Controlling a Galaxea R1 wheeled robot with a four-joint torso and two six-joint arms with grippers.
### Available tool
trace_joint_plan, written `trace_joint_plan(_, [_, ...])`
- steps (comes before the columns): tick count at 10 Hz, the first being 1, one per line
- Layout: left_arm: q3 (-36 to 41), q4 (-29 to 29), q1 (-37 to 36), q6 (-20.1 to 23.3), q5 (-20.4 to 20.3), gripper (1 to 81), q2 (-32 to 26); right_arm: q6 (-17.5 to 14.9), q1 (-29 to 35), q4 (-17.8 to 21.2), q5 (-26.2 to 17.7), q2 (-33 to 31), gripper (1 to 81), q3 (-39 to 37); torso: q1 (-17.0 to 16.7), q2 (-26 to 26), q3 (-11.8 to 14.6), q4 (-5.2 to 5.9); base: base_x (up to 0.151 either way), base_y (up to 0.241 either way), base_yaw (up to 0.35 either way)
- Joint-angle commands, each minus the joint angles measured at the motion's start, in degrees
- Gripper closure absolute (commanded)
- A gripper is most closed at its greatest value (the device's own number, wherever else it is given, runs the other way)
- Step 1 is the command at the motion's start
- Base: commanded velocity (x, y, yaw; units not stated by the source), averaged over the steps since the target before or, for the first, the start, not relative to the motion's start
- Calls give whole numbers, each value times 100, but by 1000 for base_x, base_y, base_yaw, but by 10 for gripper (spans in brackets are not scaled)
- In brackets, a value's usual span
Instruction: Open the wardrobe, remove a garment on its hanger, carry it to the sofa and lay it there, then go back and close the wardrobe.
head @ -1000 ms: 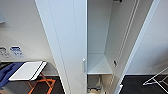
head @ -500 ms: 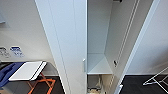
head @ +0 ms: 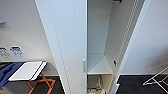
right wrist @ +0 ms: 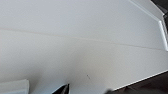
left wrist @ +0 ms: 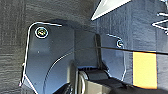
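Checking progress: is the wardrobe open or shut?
Open: the right door is swung wide, showing the wardrobe's white interior and shelf.

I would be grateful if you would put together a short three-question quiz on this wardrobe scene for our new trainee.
1. True or false: both doors of the wardrobe are shut.
2. What lies inside the wardrobe, at mid height? A) a drawer B) a white shelf C) a mirror
3. Fill in: the folding stand left of the wardrobe has legs coloured ____.

Key:
1. False: the right door stands open, showing the white interior; the left door with its small handle covers its side.
2. B, the white shelf.
3. Orange.
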Motion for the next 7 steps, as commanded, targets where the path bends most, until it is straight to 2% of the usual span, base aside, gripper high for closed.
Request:
trace_joint_plan(1, [-159, 619, 381, 71, -515, 10, 152, -57, 117, -462, 43, 718, 10, 164, 0, 0, 0, 0, 0, 0, 0])
trace_joint_plan(2, [-186, 724, 513, 71, -549, 10, 187, -48, 160, -640, 26, 851, 10, 156, 0, 0, 0, 0, 0, 0, 0])
trace_joint_plan(5, [-501, 821, 838, 71, -892, 10, 301, -57, 722, -685, -157, 1237, 10, -133, 0, 0, 0, 0, 0, 0, 0])
trace_joint_plan(7, [-634, 821, 900, 63, -928, 10, 407, -57, 891, -843, -651, 1484, 10, -293, -2, -2, 0, 0, 0, 0, 0])
